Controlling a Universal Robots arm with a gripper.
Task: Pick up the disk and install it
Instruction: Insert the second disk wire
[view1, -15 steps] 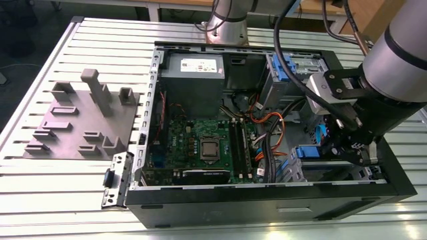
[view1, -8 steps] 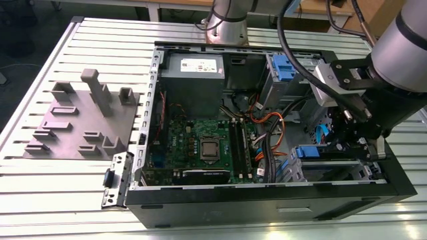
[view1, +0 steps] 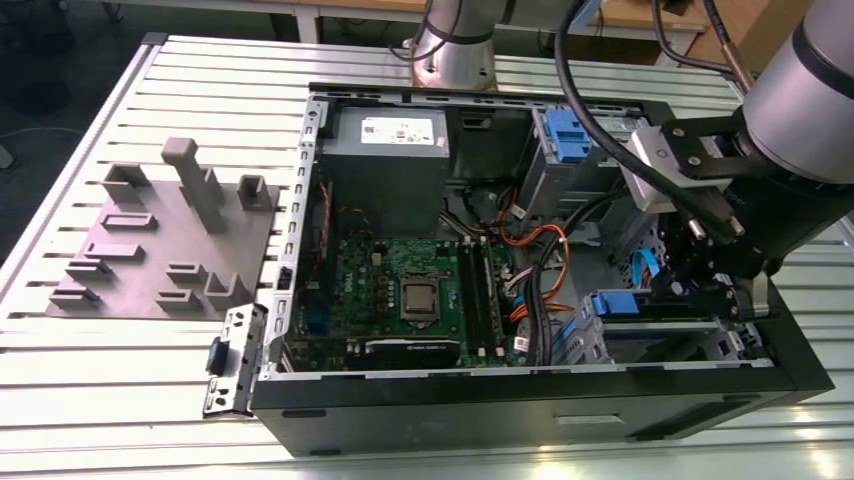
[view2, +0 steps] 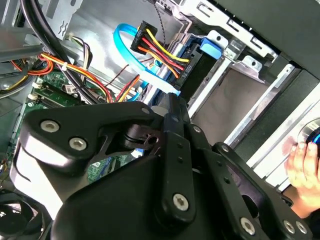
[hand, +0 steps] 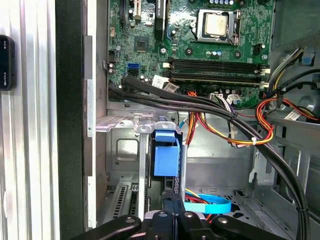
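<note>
The disk stands on edge in the drive cage of the open computer case (view1: 287, 300); its blue carrier end (hand: 166, 152) faces me, also visible as a blue tab (view1: 617, 303) in the exterior view. In the second wrist view the disk's dark side (view2: 194, 70) sits in the metal slot under a blue tab. My gripper (hand: 175, 194) is shut with its fingers pressed together and nothing between them, its tip close behind the carrier end. In the exterior view the gripper (view1: 701, 290) hangs inside the case at the exterior view's right.
Orange, yellow and black cables (hand: 225, 125) and a blue ribbon cable (view2: 135, 60) run beside the cage. The motherboard (view1: 414, 290) and a grey power-supply box (view1: 387, 140) fill the case. A grey fixture plate (view1: 160, 250) lies outside. A person's hand (view2: 305, 160) is nearby.
</note>
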